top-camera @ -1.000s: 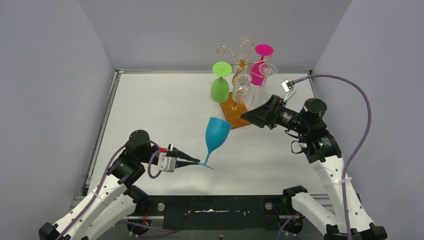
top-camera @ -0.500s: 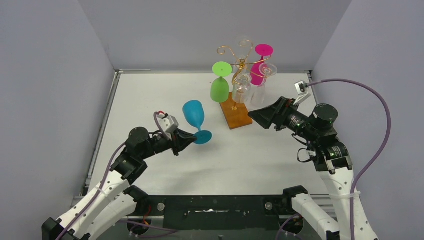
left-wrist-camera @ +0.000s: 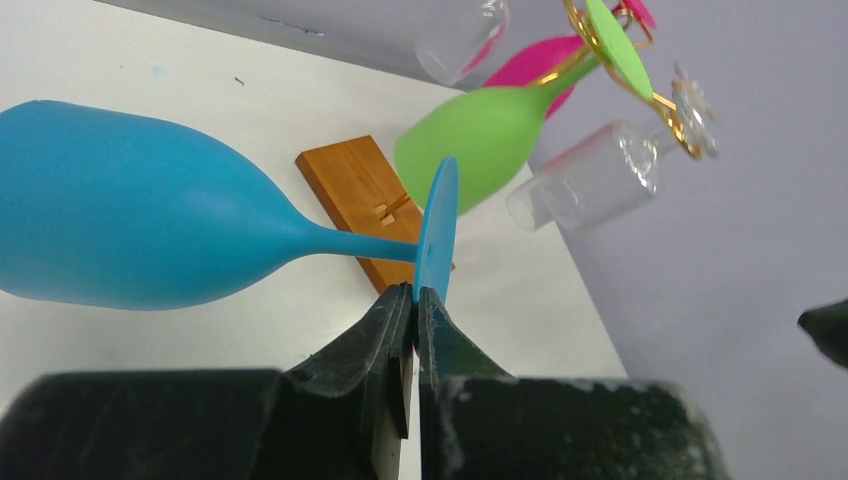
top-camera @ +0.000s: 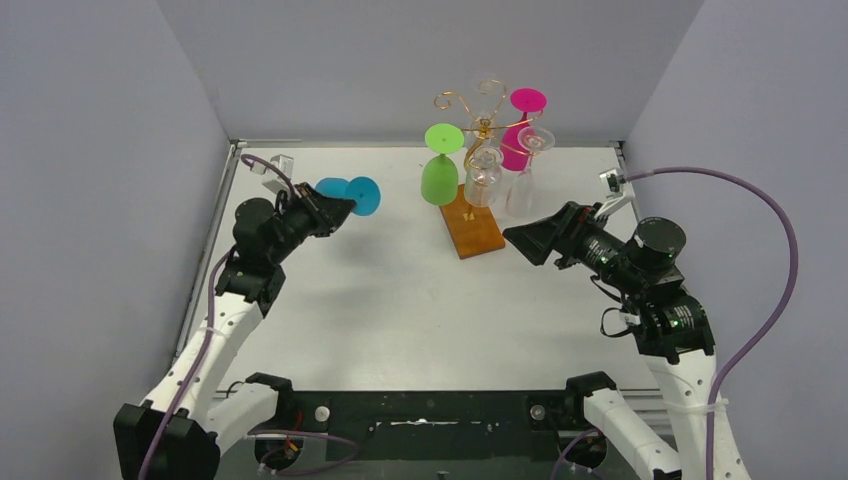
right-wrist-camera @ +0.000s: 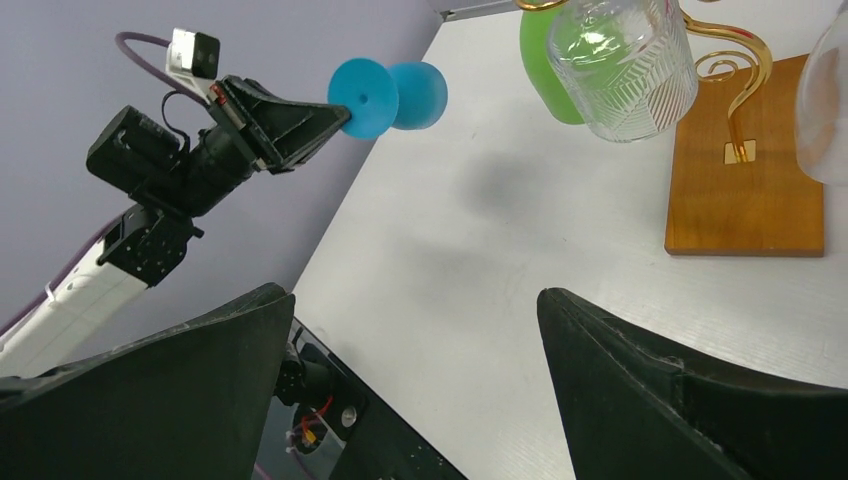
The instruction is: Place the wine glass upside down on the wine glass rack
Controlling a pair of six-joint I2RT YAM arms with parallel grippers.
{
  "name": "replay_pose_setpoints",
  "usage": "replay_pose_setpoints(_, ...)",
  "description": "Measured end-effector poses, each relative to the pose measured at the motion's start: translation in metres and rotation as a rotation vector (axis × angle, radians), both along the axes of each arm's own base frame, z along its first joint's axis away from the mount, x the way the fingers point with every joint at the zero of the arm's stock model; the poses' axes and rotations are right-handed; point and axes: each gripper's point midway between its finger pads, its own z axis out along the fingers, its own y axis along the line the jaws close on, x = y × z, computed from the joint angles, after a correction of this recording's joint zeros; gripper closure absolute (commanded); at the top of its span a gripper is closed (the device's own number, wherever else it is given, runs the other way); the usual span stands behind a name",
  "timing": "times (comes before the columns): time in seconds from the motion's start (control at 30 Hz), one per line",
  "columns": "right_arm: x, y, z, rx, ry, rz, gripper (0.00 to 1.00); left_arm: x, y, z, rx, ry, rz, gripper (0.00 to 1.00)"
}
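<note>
The blue wine glass hangs in the air on its side over the far left of the table, left of the rack. My left gripper is shut on the rim of its round foot; the bowl points away to the left in the left wrist view. The wine glass rack is gold wire on an orange-brown wooden base, at the back centre. My right gripper is open and empty, in front and to the right of the base. The blue glass also shows in the right wrist view.
A green glass, a pink glass and clear glasses hang upside down on the rack. Another clear glass hangs at the rack's right. Grey walls close the table on the left, back and right.
My left arm has swung the blue glass up, left and back, turning it from upright onto its side. My right gripper has drawn back a little to the right, still open.
</note>
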Motion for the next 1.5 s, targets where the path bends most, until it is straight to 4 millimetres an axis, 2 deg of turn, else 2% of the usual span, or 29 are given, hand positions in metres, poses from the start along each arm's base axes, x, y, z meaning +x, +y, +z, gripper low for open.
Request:
replay_pose_setpoints(0.1,0.000,-0.001,0.001,0.001,-0.004,-0.005,0.02,0.022,0.003,0.006,-0.081,0.058,0.018,1.00)
replay_pose_setpoints(0.3,0.002,-0.004,0.005,-0.001,-0.012,-0.028,0.02,0.056,-0.009,0.020,-0.181,0.135,0.000,1.00)
replay_pose_setpoints(0.6,0.004,-0.010,0.028,0.005,-0.063,-0.065,0.02,0.122,-0.024,0.086,-0.302,0.085,-0.028,1.00)
replay_pose_setpoints(0.77,0.004,-0.011,0.044,0.008,-0.100,-0.071,0.02,0.146,-0.032,0.098,-0.334,0.084,-0.042,1.00)
replay_pose_setpoints(1.03,0.011,-0.012,0.049,-0.002,-0.106,-0.086,0.02,0.161,-0.053,0.101,-0.369,0.113,-0.078,1.00)
replay_pose_setpoints(1.3,0.015,-0.013,0.055,-0.002,-0.106,-0.097,0.02,0.154,-0.096,0.115,-0.390,0.115,-0.167,1.00)
replay_pose_setpoints(1.5,0.015,-0.016,0.067,0.002,-0.126,-0.117,0.02,0.158,-0.106,0.112,-0.398,0.130,-0.185,1.00)
